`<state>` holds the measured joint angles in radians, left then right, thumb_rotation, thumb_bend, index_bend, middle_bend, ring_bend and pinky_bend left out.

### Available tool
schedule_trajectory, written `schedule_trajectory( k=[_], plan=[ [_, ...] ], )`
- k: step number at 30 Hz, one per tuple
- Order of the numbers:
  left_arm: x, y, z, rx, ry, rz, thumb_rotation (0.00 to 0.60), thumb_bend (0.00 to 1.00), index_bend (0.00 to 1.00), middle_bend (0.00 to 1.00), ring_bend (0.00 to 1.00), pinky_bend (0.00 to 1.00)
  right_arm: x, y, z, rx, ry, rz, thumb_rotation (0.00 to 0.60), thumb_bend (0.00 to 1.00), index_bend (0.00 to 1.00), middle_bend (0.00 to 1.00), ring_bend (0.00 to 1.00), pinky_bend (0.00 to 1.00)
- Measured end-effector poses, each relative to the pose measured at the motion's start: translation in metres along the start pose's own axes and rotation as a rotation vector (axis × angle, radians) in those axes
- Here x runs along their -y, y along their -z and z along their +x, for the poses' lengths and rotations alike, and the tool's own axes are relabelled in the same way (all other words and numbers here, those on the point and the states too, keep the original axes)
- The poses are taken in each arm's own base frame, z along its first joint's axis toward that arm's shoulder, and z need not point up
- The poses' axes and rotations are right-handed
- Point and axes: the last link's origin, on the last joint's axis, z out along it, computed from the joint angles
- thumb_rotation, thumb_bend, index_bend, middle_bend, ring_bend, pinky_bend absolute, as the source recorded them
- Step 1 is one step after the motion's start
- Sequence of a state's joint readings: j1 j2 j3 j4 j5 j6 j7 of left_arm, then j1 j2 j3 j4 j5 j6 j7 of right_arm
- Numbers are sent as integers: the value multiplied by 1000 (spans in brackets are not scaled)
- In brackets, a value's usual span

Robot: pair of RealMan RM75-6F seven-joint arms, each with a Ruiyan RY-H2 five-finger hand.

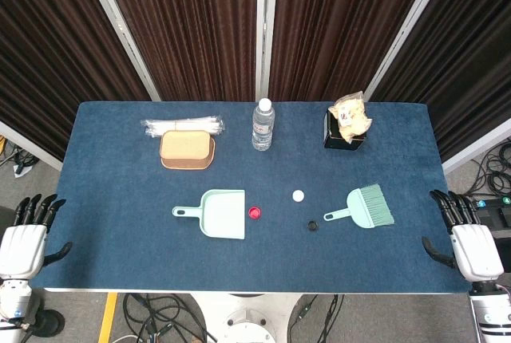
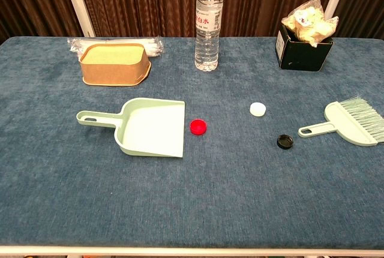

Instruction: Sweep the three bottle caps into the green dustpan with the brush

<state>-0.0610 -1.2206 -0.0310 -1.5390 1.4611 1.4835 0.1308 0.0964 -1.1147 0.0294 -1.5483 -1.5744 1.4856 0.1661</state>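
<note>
Dark brown curtains with pale metal posts back a table point(image 1: 120, 223) covered in blue cloth. Near its centre lies the green dustpan point(image 1: 219, 213), mouth facing the red cap point(image 1: 255, 212) just beside it. Further right lie the white cap point(image 1: 298, 195) and black cap point(image 1: 313, 226), then the brush point(image 1: 365, 206). Along the far edge stand a brown bowl point(image 1: 187, 149), water bottle point(image 1: 263, 125) and black box point(image 1: 343, 132). The left hand point(image 1: 25, 239) and right hand point(image 1: 467, 238) rest off the table's near corners, fingers apart, holding nothing. The chest view crops the brush bristles and shows neither hand.
</note>
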Motion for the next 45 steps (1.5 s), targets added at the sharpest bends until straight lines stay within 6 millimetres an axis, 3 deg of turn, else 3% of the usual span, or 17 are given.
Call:
schedule_trajectory(
  k=[18,23,27,31,38,45],
  plan=[
    [6,6,-1,-19,7,50,600,189,148,108,15,0,0,3,2,0,-9,4,600,242,0,96,0,0],
    [7,6,-2,-18,11,49,600,189,148,108,15,0,3,-1,2,8,4,28,600,243,6,146,0,0],
    [5,5,-2,-17,11,41,600,189,148,108,14,0,10,-14,2,17,80,75,600,243,153,271,6,18],
    [5,6,-2,-18,11,38,600,189,148,109,14,0,23,-33,-2,33,210,130,600,241,316,371,74,63],
    [5,6,-3,-10,17,40,600,189,148,108,15,0,52,-75,-27,90,517,220,600,231,352,365,80,67],
    [6,6,-5,0,23,38,600,189,148,108,15,0,91,-113,-83,208,610,300,600,191,352,358,80,68]
  ],
)
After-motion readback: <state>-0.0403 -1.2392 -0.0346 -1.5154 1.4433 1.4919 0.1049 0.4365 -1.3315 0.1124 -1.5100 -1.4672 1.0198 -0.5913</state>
